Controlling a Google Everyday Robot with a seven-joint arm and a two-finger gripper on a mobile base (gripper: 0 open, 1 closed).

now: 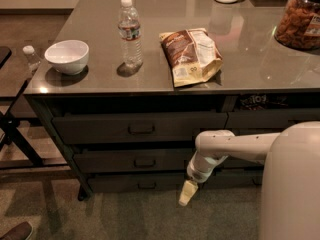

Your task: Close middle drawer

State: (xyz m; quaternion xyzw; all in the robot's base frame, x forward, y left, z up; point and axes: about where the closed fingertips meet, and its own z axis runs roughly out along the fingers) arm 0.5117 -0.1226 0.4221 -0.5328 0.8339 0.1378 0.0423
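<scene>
The middle drawer (pixel 115 161) is a wide, shallow dark grey front with a small bar handle (pixel 144 161). It is second of three stacked under the counter and sits flush with the drawers above and below it. My gripper (pixel 186 196) hangs pointing down at the end of the white arm (pixel 225 146). It is in front of the right end of the bottom drawer (pixel 130 184), below and to the right of the middle drawer's handle. It is open, holds nothing and is clear of the drawer front.
On the counter (pixel 250 49) are a white bowl (pixel 67 57), a water bottle (pixel 130 31), a chip bag (pixel 192 55) and a snack jar (pixel 300 19). A folding stand (pixel 15 139) is at the left. My white body (pixel 292 184) fills the lower right.
</scene>
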